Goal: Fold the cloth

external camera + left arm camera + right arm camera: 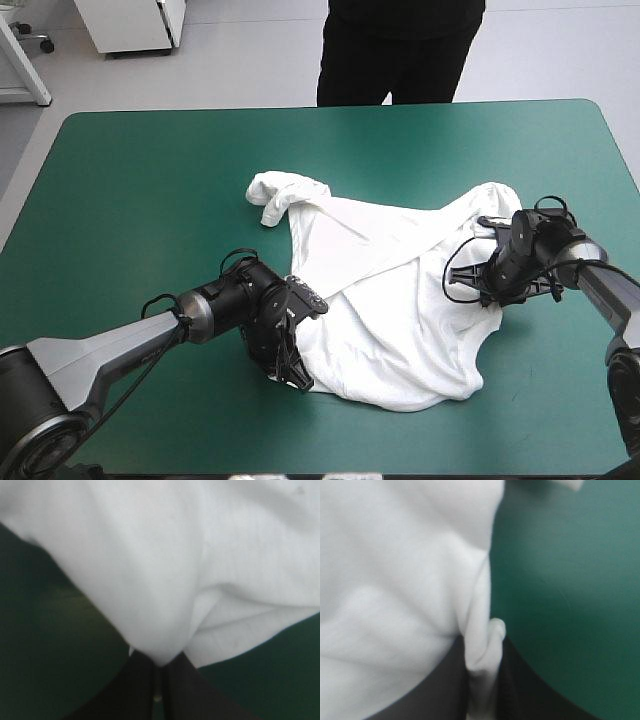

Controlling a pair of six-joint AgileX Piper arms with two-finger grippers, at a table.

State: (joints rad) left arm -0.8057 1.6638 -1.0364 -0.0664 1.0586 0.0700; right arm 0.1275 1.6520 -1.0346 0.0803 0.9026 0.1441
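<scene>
From the high view I see the white T-shirt [400, 300] lying loosely spread and rumpled on the teal-green cover [150, 190], right of the table's middle, with the left gripper [293, 366] down at its near left edge and the right gripper [487, 296] at its right edge. On the left wrist view my black fingers [135, 690] are all but closed, pinching a point of the T-shirt. On the right wrist view the fingers [435, 690] are closing on a narrow fold of the T-shirt, with bare cover beside it.
</scene>
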